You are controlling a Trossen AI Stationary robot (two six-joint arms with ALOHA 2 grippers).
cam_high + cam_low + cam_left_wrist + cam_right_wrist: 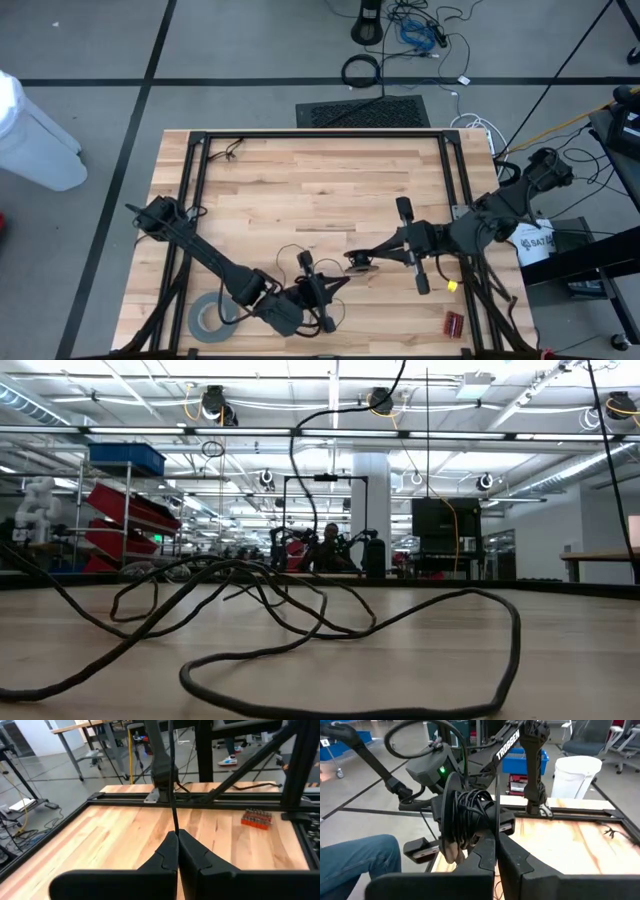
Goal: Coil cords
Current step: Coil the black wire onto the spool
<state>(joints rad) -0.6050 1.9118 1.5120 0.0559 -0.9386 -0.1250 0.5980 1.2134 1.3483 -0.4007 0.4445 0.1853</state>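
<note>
The cord is a thin dark wire; part of it lies in loose loops on the wooden table. The rest is wound on a small black disc-shaped spool, seen in the high view as the disc near the table's middle front. My right gripper is shut on that disc, lifted above the table. My left gripper sits just nearer the front edge, shut on a free stretch of the cord. My left gripper pinches the thin wire between its two fingertips, a single strand. The fingers point almost level, and the wire runs straight away from them, out of the wrist picture. My right gripper pinches a thin edge of the disc between its fingertips, coming nearly level from the table's right. The disc stands on edge, clear of the table, with the wound wire bunched beside the fingers.
A wide grey tape roll lies at the front left under the left arm. A red bit holder lies at the front right, and a small yellow tag is on the right arm's cable. A black frame borders the table. A person's leg shows beyond the table.
</note>
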